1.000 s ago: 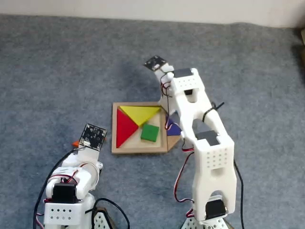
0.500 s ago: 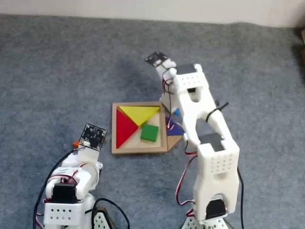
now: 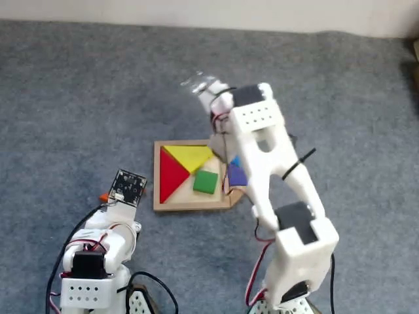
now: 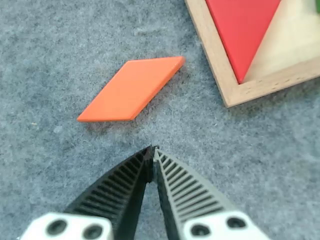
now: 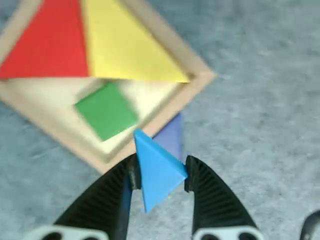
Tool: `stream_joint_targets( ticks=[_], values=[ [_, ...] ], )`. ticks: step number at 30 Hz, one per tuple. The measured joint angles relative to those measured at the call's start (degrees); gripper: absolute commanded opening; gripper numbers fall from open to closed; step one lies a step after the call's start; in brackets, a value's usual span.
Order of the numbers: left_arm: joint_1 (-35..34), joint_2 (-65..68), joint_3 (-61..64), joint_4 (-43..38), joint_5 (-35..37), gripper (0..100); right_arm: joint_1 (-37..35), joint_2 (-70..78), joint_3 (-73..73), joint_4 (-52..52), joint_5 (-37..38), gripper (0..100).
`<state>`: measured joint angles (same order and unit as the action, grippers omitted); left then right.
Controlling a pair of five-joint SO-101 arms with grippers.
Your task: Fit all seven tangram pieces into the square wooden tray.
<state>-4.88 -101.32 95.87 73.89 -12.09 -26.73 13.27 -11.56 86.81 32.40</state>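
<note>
Right gripper (image 5: pixel 161 175): jaws clamped on the blue triangle (image 5: pixel 155 162), holding it by its edges. The piece hangs above the tray (image 5: pixel 197 85), over the rim nearest the green square (image 5: pixel 106 111).

Left gripper (image 4: pixel 151 152): jaws pressed together on nothing, tips well off the tray's outer edge. They point at the orange parallelogram (image 4: pixel 131 89).

Progress, judged from the layout:
- Seated in the tray: red triangle (image 3: pixel 170 175), yellow triangle (image 3: pixel 190 157) and the green square. The two large triangles meet along one edge. The green square sits loose on bare wood, one corner touching the yellow triangle.
- Not seated: the blue triangle (in the grip), a purple piece (image 5: pixel 170 135), a wood-coloured triangle and the orange parallelogram. The purple piece lies on the grey carpet (image 3: pixel 78 98) just outside the tray's rim. The parallelogram lies flat on the carpet near the tray's corner, on the red triangle's side.

Count:
- One tray.
- Pieces: seven, made up of three inside, one held and three on the carpet.
- Shapes: four triangles, one square, one parallelogram. Purple piece shape cannot be told.

Under half done. The task names seven pieces, so four are left to place.
</note>
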Motion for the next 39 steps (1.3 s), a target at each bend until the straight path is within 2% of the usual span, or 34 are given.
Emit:
stream_joint_targets(
  ticks=[8,16,20,26,37,39],
  values=[
    [0.0,0.0,0.0,0.0,0.0,3,-9.1,-6.5,9.8,-0.9,0.0,6.0],
    [0.0,0.0,0.0,0.0,0.0,3,-15.6,-6.8,21.8,-12.9,0.0,6.3],
    [0.0,0.0,0.0,0.0,0.0,3,-17.0,-6.8,22.8,-15.7,0.0,7.5],
    [0.0,0.0,0.0,0.0,0.0,3,-18.2,-6.8,23.1,-17.6,0.0,18.4],
    [0.0,0.0,0.0,0.0,0.0,3,-19.5,-6.8,23.1,-18.8,0.0,18.3],
    [0.0,0.0,0.0,0.0,0.0,3,-19.5,-6.8,23.1,-18.8,0.0,15.9]
  ],
)
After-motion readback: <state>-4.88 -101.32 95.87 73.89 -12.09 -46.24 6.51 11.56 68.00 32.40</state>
